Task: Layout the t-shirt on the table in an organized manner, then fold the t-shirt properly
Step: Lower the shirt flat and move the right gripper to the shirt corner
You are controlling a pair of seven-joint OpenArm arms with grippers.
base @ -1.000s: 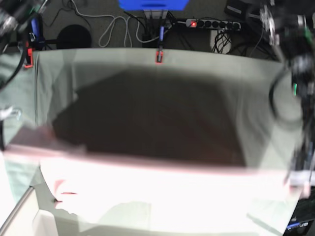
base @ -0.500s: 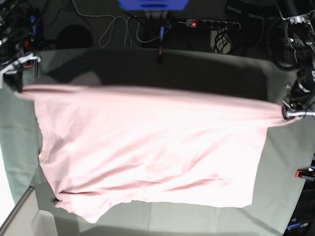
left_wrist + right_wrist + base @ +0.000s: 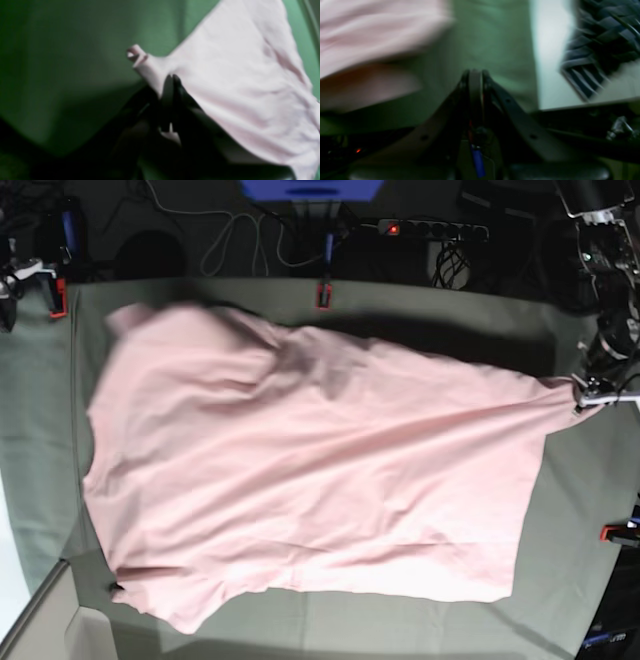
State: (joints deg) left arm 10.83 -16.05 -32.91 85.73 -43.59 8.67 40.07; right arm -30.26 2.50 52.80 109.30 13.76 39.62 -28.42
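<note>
The t-shirt (image 3: 300, 470) lay spread across the middle of the surface (image 3: 580, 510), plain side up, its long axis running left to right in the base view. One corner stretched out to a point at that view's right edge, while the wider end sat toward the left. The fabric was mostly flat, with shallow wrinkles and a shaded fold near the far edge.

The left gripper (image 3: 170, 79) was closed on that stretched corner of the t-shirt, a small roll of cloth poking out just past its tips. The right gripper (image 3: 475, 75) was closed with nothing visible between its tips, and the pink cloth lay apart from it in its wrist view.

Bare surface remained along the near edge and on the right side. A red clamp (image 3: 323, 295) sat on the far edge.
</note>
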